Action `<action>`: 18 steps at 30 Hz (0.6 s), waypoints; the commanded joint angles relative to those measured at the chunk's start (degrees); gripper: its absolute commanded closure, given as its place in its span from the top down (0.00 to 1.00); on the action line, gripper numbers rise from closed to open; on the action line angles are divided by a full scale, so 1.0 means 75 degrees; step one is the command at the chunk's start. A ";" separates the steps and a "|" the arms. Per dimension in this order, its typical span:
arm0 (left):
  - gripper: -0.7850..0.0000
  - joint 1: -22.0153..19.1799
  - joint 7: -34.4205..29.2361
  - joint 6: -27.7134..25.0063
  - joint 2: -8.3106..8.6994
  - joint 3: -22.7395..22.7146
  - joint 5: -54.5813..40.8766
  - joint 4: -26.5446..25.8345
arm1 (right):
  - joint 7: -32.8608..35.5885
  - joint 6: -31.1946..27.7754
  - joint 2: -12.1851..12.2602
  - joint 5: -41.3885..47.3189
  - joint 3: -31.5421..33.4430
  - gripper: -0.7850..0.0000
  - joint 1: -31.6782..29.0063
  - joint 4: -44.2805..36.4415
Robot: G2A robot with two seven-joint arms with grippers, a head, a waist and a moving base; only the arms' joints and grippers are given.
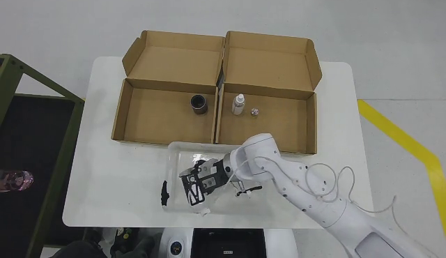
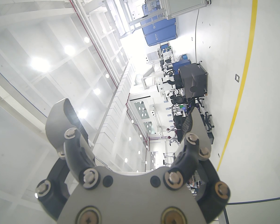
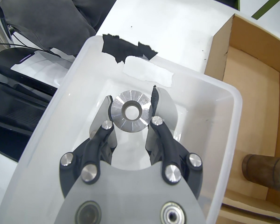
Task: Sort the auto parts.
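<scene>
A silver disc (image 3: 141,118) with a round hole in its middle sits inside a translucent white bin (image 3: 235,99). My right gripper (image 3: 131,94) reaches down into that bin, and its two fingers press against opposite edges of the disc. From above, the right gripper (image 1: 197,183) is at the left end of the bin (image 1: 209,145), which stands near the table's front edge. My left gripper (image 2: 128,107) points up at the hall ceiling, open, with nothing between its fingers.
Two open cardboard boxes stand behind the bin. The left box (image 1: 146,115) holds a dark brown cylinder (image 1: 200,104); the right box (image 1: 293,122) holds a white bottle-shaped part (image 1: 238,104) and a small part (image 1: 255,109). Black tape (image 3: 126,47) sticks to the bin's rim.
</scene>
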 commanded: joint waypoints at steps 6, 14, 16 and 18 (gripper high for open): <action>1.00 0.0000 0.0000 0.0000 0.0000 0.0000 0.0000 0.0000 | -0.0081 0.0011 0.0128 0.0167 0.0385 0.00 -0.0048 -0.0404; 1.00 0.0000 0.0000 0.0000 0.0000 0.0000 0.0000 0.0000 | -0.0180 0.0019 0.0215 0.0269 0.0758 0.00 -0.0008 -0.0764; 1.00 0.0000 0.0000 0.0000 0.0000 0.0000 0.0000 0.0000 | -0.0211 0.0046 0.0219 0.0295 0.0817 0.00 0.0042 -0.0794; 1.00 0.0000 0.0000 0.0000 0.0000 0.0000 0.0000 0.0000 | -0.0246 0.0080 0.0218 0.0317 0.0865 0.00 0.0107 -0.0788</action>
